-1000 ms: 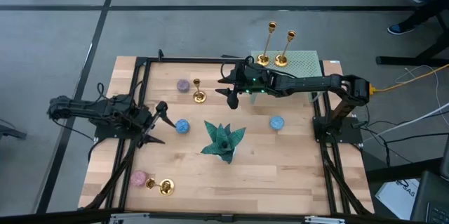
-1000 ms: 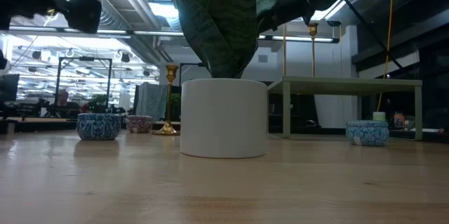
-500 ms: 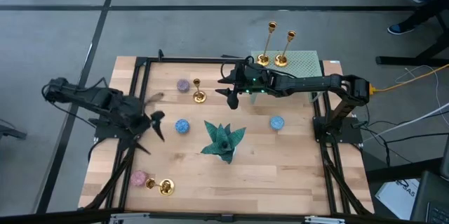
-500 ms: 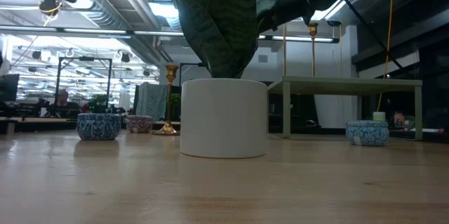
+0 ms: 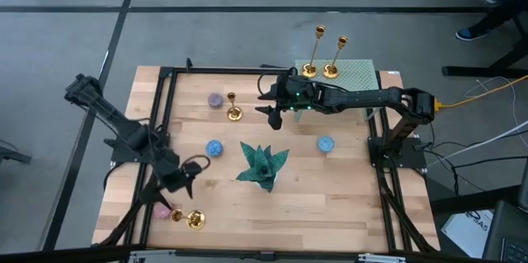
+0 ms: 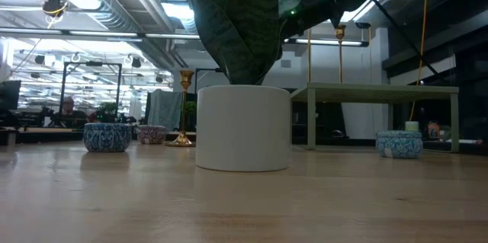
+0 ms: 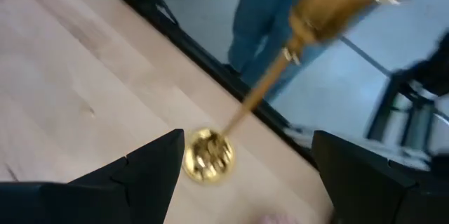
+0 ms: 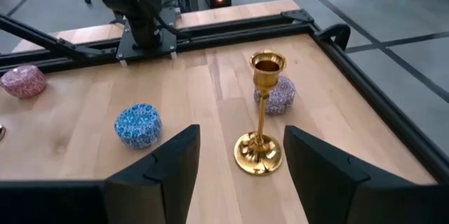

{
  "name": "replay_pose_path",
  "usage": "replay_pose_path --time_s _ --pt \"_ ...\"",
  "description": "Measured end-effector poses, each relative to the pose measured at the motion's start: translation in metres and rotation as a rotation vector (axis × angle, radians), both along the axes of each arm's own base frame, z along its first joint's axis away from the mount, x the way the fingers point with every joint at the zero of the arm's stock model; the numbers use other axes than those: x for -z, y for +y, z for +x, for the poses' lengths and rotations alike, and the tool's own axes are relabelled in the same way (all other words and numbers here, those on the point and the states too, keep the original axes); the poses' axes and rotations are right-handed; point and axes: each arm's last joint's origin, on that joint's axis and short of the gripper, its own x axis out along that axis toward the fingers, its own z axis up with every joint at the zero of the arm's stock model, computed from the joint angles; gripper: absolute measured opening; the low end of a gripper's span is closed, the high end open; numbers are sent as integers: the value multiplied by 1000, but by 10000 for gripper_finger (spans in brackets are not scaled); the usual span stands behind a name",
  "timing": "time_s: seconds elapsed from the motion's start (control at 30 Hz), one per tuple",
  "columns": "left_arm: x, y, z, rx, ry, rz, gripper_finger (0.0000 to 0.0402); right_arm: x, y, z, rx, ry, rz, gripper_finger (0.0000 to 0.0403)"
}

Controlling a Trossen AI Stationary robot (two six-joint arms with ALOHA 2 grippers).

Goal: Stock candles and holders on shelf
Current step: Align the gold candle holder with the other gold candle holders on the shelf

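The pale green shelf [image 5: 356, 74] stands at the far right with two gold holders [image 5: 311, 68] [image 5: 331, 69] on its top. A third holder [image 5: 234, 113] stands by the mauve candle [image 5: 215, 99]. A fourth holder [image 5: 195, 220] and the pink candle [image 5: 162, 210] are at the near left; that holder stands. Blue candles [image 5: 214, 147] [image 5: 325, 143] sit on the table. My left gripper [image 5: 191, 176] is open above the near-left holder [image 7: 207, 155]. My right gripper [image 5: 272, 115] is open, hovering right of the third holder [image 8: 261, 115].
A teal spiky plant [image 5: 262, 164] in a white pot [image 6: 244, 127] stands mid-table between the arms. Black frame rails [image 5: 165, 82] run along the table's sides. A person's legs [image 7: 259, 13] show beyond the near edge.
My left gripper has swung from beside the left blue candle toward the table's near edge, turning as it went, and now hangs over the near-left holder and pink candle. No object has moved.
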Motion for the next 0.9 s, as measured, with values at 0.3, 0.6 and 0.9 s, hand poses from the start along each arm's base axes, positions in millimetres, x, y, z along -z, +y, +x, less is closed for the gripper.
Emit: replay_pose_path --time_s 0.3,0.6,0.9 --pt "8 -34 17 -113 -43 -37 310 1 2 0 -58 4 25 210" --pt "3 -63 21 -125 1 -61 270 1 2 0 -59 10 28 210" --pt "6 -68 26 -185 42 -51 144 1 9 1 -76 10 29 210"
